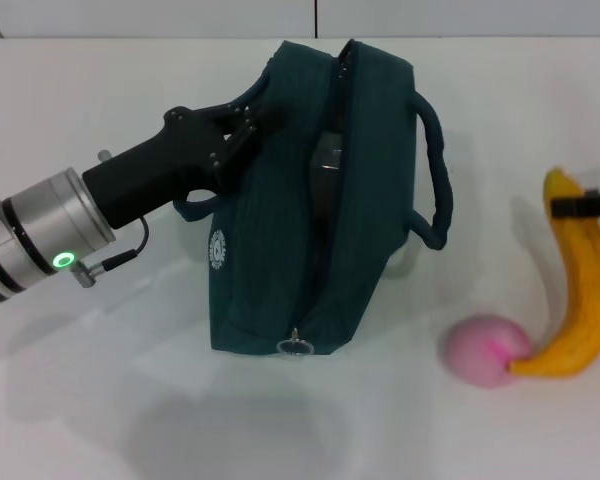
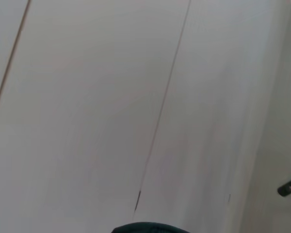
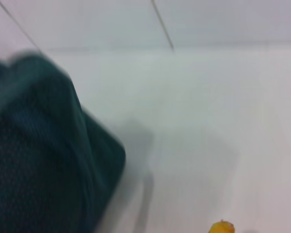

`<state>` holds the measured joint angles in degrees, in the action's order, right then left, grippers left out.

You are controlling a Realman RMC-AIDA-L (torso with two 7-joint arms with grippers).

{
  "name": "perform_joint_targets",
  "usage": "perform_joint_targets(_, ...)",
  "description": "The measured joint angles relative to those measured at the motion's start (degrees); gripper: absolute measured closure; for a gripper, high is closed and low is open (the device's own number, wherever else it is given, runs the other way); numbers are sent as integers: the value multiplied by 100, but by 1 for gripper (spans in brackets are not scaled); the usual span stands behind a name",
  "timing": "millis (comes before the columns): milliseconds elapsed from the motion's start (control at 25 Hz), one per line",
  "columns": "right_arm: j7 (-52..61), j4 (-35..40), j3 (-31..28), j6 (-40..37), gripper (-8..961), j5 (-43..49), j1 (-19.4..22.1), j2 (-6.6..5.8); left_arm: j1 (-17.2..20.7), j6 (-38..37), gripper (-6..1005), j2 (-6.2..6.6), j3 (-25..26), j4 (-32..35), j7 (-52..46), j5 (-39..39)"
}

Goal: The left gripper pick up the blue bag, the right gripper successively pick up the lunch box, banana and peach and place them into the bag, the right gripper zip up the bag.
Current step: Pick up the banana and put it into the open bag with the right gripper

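The blue bag (image 1: 320, 220), dark teal, stands in the middle of the white table with its top zip open. My left gripper (image 1: 245, 125) is shut on the bag's upper left edge. A grey item, likely the lunch box (image 1: 326, 165), shows inside the opening. The yellow banana (image 1: 580, 300) is held in my right gripper at the right, its lower end touching the pink peach (image 1: 485, 350). My right gripper (image 1: 585, 205) is at the right edge of the head view, at the banana's upper end. The right wrist view shows the bag (image 3: 39, 155) and the banana's tip (image 3: 222, 227).
The bag's handle (image 1: 435, 170) loops out on its right side and the zip pull ring (image 1: 295, 345) hangs at the near end. A white wall rises behind the table. The left wrist view shows the wall and a sliver of the bag (image 2: 150, 227).
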<state>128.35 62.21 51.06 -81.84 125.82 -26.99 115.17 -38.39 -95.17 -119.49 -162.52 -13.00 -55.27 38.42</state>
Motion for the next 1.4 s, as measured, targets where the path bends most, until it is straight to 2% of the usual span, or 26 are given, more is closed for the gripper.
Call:
perform_joint_targets(160, -609, -36, -510, 29, 481, -658, 160, -18, 28, -163, 924, 5, 14, 74, 140, 6)
perform_joint_targets(360, -861, -74, -784, -25, 482, -877, 214, -44, 51, -179, 923, 18, 20, 134, 222, 18)
perform_joint_targets(480, -1210, -238, -1037, -155, 488, -1317, 237, -79, 56, -175, 921, 5, 17, 145, 280, 62)
perform_joint_targets(640, -1646, -687, -1180, -470, 498, -2115, 239, -233, 65, -187, 920, -2, 1, 147, 315, 183)
perform_joint_targets(880, -2064, -1410, -1302, -1083, 506, -3244, 152, -539, 69, -246, 918, -7, 0, 159, 315, 225)
perform_joint_targets(1000, -2167, -1558, -1305, -1312, 507, -3533, 90, -600, 68, -252, 917, -8, 0, 223, 361, 228)
perform_joint_targets(1120, -2352, -1604, -1309, -1442, 507, -3931, 66, -583, 74, -341, 915, 6, 0, 300, 447, 229)
perform_joint_targets(1280, -2752, -1609, -1279, -1505, 506, -4397, -4, -387, 82, -531, 914, 10, 5, 307, 473, 228)
perform_joint_targets(1400, -2837, -1552, -1109, -1516, 506, -4346, -307, -289, 82, -546, 913, 8, 1, 305, 474, 229)
